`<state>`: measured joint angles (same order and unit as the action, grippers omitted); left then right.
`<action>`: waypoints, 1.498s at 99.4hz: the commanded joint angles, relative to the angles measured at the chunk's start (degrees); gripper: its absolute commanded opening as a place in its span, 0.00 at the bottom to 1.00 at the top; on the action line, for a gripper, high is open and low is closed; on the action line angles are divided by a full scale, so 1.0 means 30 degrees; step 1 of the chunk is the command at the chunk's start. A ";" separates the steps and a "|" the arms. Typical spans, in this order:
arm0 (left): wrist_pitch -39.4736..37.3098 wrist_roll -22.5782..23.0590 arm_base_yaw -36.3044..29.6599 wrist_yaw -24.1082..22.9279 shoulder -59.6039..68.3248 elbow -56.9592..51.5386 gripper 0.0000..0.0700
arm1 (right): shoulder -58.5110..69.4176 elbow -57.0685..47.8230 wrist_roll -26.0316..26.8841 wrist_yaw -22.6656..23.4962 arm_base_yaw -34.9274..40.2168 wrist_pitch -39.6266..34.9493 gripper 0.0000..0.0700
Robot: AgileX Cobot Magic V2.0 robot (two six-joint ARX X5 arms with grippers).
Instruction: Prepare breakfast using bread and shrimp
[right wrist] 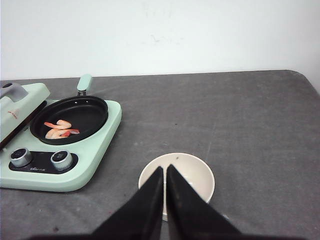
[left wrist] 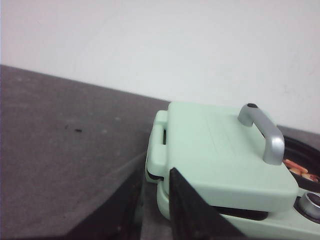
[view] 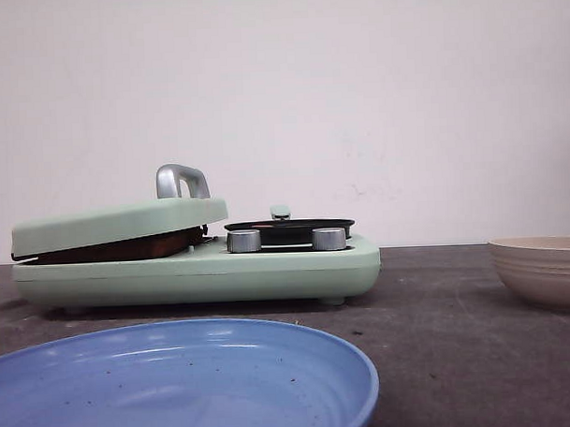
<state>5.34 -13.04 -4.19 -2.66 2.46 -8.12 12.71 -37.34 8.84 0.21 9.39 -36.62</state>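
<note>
Shrimp (right wrist: 59, 129) in black pan (right wrist: 85, 111), at ten o'clock from the right gripper (right wrist: 165, 172), fingers pressed together; left gripper's (left wrist: 156, 200) opening unclear.

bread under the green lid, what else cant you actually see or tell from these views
- Bread: front view shows only a brown edge in the gap under the lid; how many slices cannot be told.
- Shrimp: clear in the right wrist view; the pan rim hides them in the front view.
- Left gripper: only dark fingers at the frame edge, state unclear.
- Blue plate: cut off by the front view's bottom edge.
- Bowl: cut off at the right edge.
</note>
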 commanded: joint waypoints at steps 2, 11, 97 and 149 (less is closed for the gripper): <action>-0.0342 0.0153 0.0022 0.0036 -0.0729 0.0423 0.00 | -0.0051 -0.0189 -0.0102 -0.0036 0.0073 0.0204 0.00; -0.0277 0.0342 0.0044 0.0058 -0.0758 0.0729 0.00 | -0.0051 -0.0189 -0.0102 -0.0036 0.0073 0.0204 0.00; 0.1843 0.2259 0.0146 0.0379 -0.0765 0.2448 0.00 | -0.0051 -0.0189 -0.0095 -0.0044 0.0073 0.0204 0.00; 0.1807 0.1530 0.0146 0.0393 -0.0758 0.2441 0.00 | -0.0051 -0.0189 -0.0095 -0.0036 0.0073 0.0204 0.00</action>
<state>10.59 -8.29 -3.77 -1.50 0.25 -1.85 12.71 -37.34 8.84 0.21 9.39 -36.62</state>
